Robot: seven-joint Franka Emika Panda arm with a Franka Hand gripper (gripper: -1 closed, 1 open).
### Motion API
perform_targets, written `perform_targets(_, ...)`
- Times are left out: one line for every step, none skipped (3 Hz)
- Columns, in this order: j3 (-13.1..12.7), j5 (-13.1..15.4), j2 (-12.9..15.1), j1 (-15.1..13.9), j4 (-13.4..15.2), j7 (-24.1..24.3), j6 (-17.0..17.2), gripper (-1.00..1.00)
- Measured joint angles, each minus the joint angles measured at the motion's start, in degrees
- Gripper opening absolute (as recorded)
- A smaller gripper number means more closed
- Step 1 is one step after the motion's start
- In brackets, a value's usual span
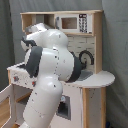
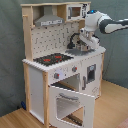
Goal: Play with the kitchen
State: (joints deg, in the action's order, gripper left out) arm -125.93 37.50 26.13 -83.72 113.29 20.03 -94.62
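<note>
Grey curtain backdrop, wood floor. Can't tell if my jaws (image 2: 82,46) are spread or pressed together; they hang just over the sink w/ black faucet (image 2: 76,37). Kitchen (image 2: 57,75) stands mid-frame in second exterior view, oven door (image 2: 71,104) swung open sideways. In first exterior view my arm (image 1: 50,70) blocks most of it.

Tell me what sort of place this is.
Probably a lab or test space, not a real kitchen: a toy kitchen stands on a wooden floor before a plain grey backdrop, and a white robot arm reaches over its sink.
</note>
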Motion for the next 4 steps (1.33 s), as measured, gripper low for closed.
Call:
perform_targets(3.2,0.0,-0.1,0.0,0.0,-3.1,-3.7,-1.0)
perform_targets(7.0,0.0,-0.1,0.0,0.0,-7.5,-5.5,-1.0)
perform_targets(11.3,0.0,-0.1,1.2,0.0,-11.0,-6.8,-1.0)
perform_targets(16.0,0.0,-0.2,5.5,0.0,-11.6,-8.2,-1.0)
